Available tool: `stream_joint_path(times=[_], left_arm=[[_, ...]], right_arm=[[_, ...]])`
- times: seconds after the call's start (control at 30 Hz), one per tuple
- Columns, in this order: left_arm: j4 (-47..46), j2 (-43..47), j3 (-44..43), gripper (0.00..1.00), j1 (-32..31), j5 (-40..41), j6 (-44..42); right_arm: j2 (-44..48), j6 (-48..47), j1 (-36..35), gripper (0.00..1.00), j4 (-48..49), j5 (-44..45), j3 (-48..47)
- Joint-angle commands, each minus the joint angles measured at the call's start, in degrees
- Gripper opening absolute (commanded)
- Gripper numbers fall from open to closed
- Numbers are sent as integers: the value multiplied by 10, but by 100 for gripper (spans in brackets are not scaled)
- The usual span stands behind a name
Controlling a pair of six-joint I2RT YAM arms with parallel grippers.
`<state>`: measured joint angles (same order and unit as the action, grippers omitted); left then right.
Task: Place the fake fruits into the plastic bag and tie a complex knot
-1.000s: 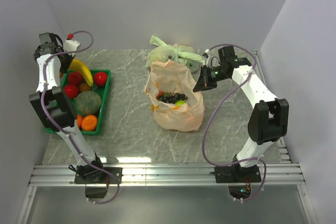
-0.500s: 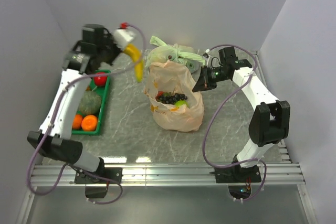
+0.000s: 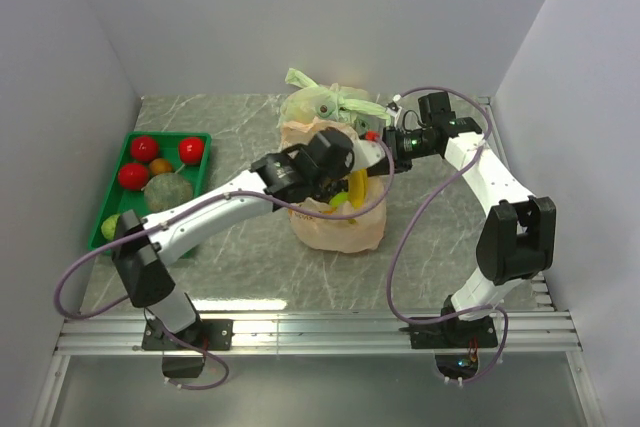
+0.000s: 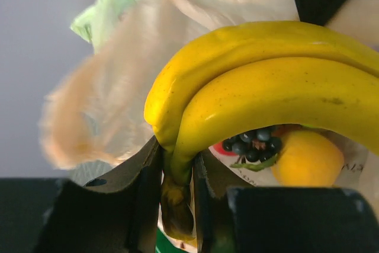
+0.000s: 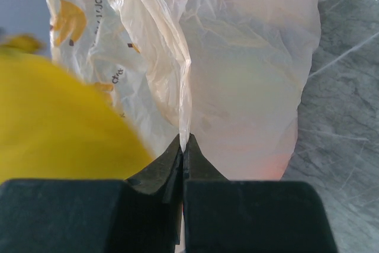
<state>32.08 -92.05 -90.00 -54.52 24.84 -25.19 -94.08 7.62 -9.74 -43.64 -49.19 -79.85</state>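
While my left hand [image 4: 176,173] pinches the banana bunch [image 4: 266,93] by its stem above the open mouth of the peach plastic bag [image 5: 249,75], my right hand [image 5: 182,146] is pressed together on the bag's thin rim; grapes [image 4: 256,143] and a yellow fruit [image 4: 308,158] lie inside.

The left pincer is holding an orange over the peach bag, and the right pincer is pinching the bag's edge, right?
Not quite. The left pincer holds a banana, not an orange; the left wrist view shows it by its stem. The rest is right: it is over the peach bag, and the right pincer is pinching the bag's edge.
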Motion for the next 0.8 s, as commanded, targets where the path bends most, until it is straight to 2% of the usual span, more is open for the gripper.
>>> stream_joint_path(times=[0.0,0.13,0.17,0.2,0.23,0.27,0.37,0.43,0.5,0.6,0.63,0.77], left_arm=[[-33,-6,14,0,-14,96,-12],[30,-17,5,0,-24,54,6],[54,-23,-5,4,-24,35,15],[83,-30,-31,13,-23,-18,28],[108,-32,-40,22,-23,-33,36],[115,-33,-54,43,-22,-44,43],[127,-30,-89,65,-10,-79,58],[135,-25,-117,75,11,-113,68],[144,-27,-163,77,37,-127,76],[174,-21,-224,77,77,-213,76],[189,-16,-235,76,112,-315,65],[228,31,-211,80,154,-463,-17]], right_arm=[[32,7,2,0,19,-18,-3],[32,10,2,0,28,-19,1],[30,9,2,0,29,-18,1],[29,8,2,0,29,-17,0],[28,7,2,0,29,-16,-2],[26,5,1,0,26,-16,-4],[24,4,2,0,28,-12,-9],[21,5,2,0,29,-11,-14],[16,6,2,0,31,-10,-17],[5,7,1,0,36,-6,-29],[2,7,1,0,37,-6,-39],[-20,7,0,0,37,-4,-64]])
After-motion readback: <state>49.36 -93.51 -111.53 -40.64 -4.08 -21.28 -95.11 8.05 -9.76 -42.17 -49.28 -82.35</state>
